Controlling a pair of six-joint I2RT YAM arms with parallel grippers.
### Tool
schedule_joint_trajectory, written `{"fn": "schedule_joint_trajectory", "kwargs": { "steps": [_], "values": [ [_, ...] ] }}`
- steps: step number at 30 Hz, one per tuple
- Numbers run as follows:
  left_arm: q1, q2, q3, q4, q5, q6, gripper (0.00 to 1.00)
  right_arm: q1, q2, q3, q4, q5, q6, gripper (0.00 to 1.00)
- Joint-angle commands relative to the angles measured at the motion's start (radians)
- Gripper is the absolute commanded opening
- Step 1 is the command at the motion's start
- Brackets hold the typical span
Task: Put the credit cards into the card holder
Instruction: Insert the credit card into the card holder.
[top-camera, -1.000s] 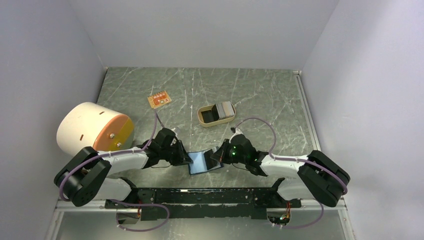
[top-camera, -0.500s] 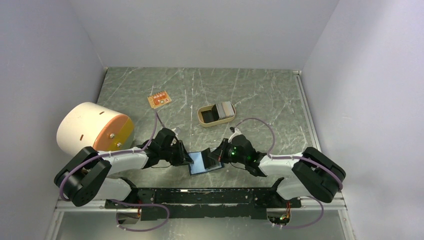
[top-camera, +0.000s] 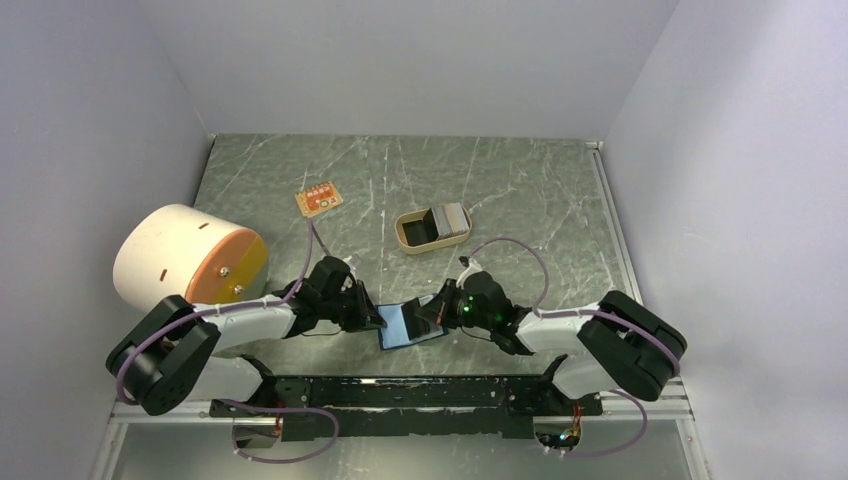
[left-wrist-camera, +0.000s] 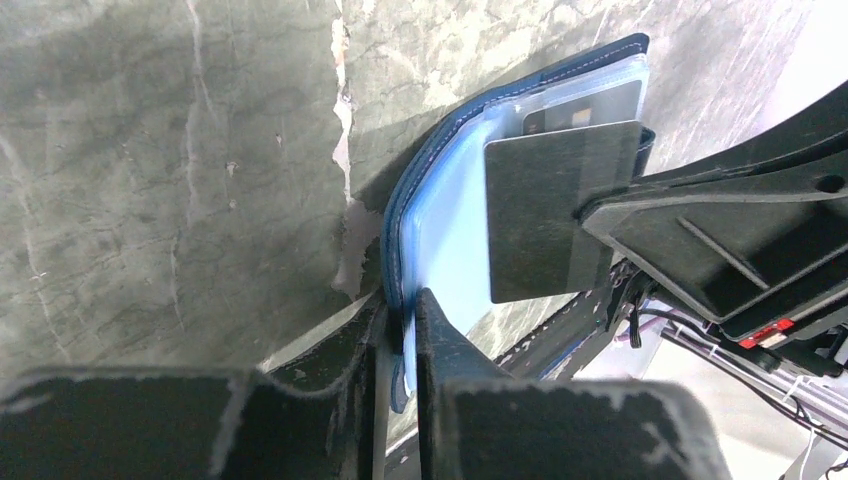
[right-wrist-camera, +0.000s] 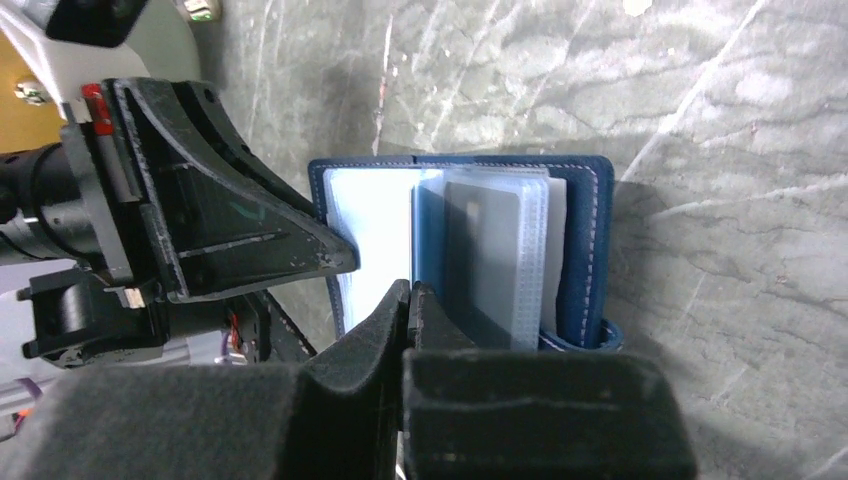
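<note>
Left wrist view: left hand (left-wrist-camera: 400, 322) pinched tight on the near cover edge of the card holder (left-wrist-camera: 440, 240). Holder is open on the surface (left-wrist-camera: 150, 150), close to the arm bases. Right hand (right-wrist-camera: 410, 298) clamped on one dark grey card (left-wrist-camera: 545, 210), held at a slant over the light blue inside. More credit cards (top-camera: 452, 216) sit in the tan tray (top-camera: 405, 240), close together.
</note>
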Motion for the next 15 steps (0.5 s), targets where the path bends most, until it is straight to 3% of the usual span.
{"fn": "schedule_joint_trajectory", "kwargs": {
  "steps": [1,15],
  "values": [
    [0.004,-0.018,-0.005,0.0,0.011,0.008,0.17,-0.005,-0.058,-0.017,-0.036,0.044,-0.034,0.0],
    [0.004,-0.028,-0.012,0.004,0.009,0.003,0.2,-0.011,-0.032,-0.019,-0.021,0.062,-0.065,0.0]
  ]
}}
